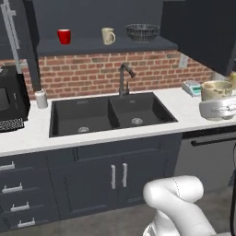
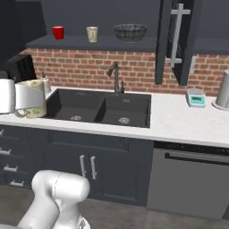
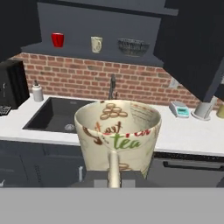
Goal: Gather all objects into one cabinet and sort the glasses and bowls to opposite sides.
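The open cabinet (image 3: pixel 131 30) stands ahead of and above the claw (image 3: pixel 113 173), its shelf the target for the carried load. On that shelf the dark bowl (image 3: pixel 132 46) sits farthest right, the pale tumbler (image 3: pixel 96 44) mid-shelf, the red cup (image 3: pixel 57 40) far left. The claw is clamped shut on the beige mug (image 3: pixel 117 135), upright, handle toward the camera. The right base view shows the mug (image 2: pixel 30 98) hanging beside the sink (image 2: pixel 100 109); the finger contact is probably hidden behind it.
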